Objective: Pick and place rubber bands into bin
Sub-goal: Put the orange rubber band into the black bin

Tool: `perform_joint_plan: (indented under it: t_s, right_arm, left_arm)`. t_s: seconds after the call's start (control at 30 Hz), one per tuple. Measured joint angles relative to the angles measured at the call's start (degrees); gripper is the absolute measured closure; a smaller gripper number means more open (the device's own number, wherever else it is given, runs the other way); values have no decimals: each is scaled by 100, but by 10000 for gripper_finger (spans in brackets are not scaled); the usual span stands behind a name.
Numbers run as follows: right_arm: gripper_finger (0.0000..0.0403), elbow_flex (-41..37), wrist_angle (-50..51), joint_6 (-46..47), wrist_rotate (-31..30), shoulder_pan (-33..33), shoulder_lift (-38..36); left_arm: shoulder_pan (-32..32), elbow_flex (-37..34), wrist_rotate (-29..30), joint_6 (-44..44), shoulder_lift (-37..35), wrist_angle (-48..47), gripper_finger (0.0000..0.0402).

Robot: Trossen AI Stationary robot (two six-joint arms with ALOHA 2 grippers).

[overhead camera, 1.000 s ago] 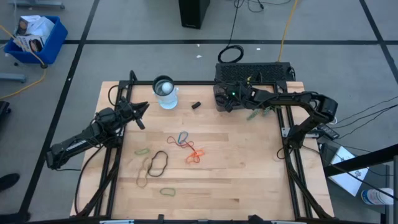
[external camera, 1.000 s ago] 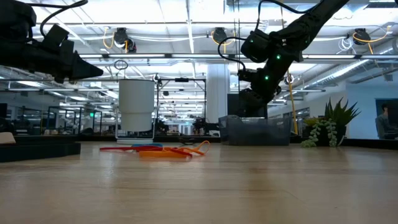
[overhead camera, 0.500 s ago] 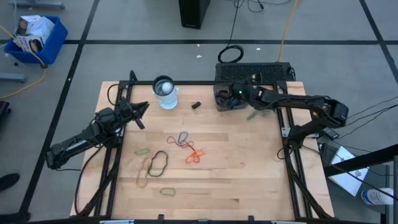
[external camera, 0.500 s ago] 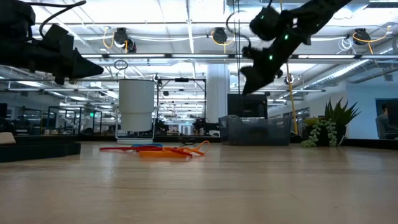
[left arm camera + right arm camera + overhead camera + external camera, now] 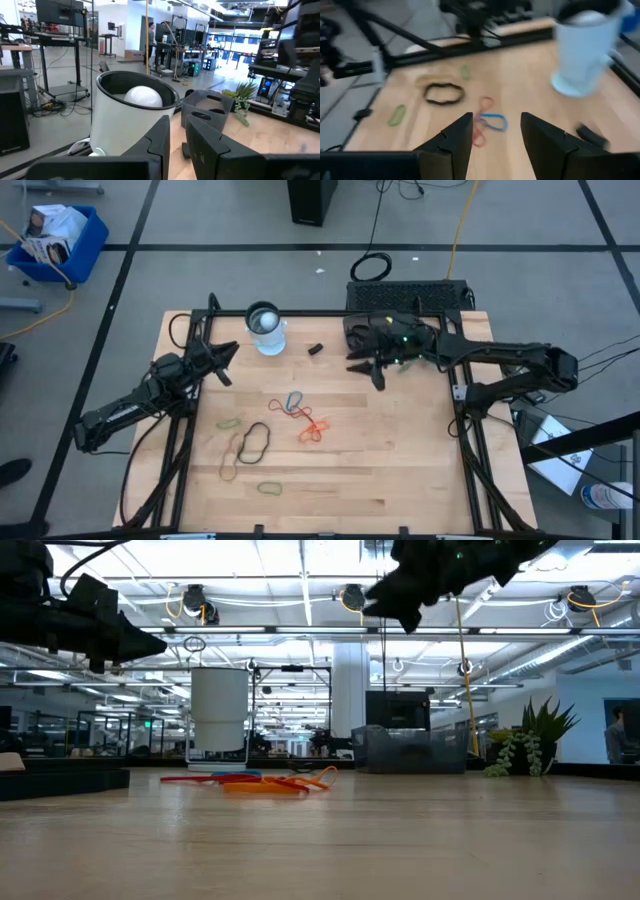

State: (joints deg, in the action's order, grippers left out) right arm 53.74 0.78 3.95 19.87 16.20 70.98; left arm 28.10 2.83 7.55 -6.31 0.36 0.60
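Observation:
Several rubber bands lie flat on the wooden table: a blue and grey pair (image 5: 292, 402), an orange-red one (image 5: 312, 430), a black one (image 5: 255, 442), green ones (image 5: 229, 422) (image 5: 269, 488) and a tan one (image 5: 228, 471). The right wrist view also shows the black band (image 5: 443, 93) and the blue band (image 5: 492, 121). The smoky-grey bin (image 5: 358, 332) stands at the table's far edge. My right gripper (image 5: 365, 370) (image 5: 495, 135) is open and empty, high above the table, just nearer than the bin. My left gripper (image 5: 226, 364) (image 5: 177, 142) hovers at the left, near the cup, its fingers a narrow gap apart and empty.
A white cup (image 5: 266, 328) holding a white ball stands at the far edge, left of the bin. A small black object (image 5: 314, 349) lies between the cup and the bin. A small green plant (image 5: 525, 740) stands right of the bin. Black frame rails run along the table's left and right sides.
My right gripper has risen from just over the bin and has come toward the table's near edge, turning to face the bands in the middle of the table. It stays open and empty. The bands have not moved.

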Motion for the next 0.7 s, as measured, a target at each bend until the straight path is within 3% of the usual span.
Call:
perform_joint_plan:
  t_s: [0.33, 0.5, 0.7]
  right_arm:
    - [244, -46, -401, -200, -69, -682, 512]
    - [254, -315, -469, -208, -568, -977, 1077]
    - [259, -745, -1503, -165, -652, -1370, 1803]
  left_arm:
    - [0, 0, 2, -7, 0, 2, 332]
    - [0, 0, 2, -5, 0, 2, 332]
    - [0, 0, 2, -8, 0, -2, 332]
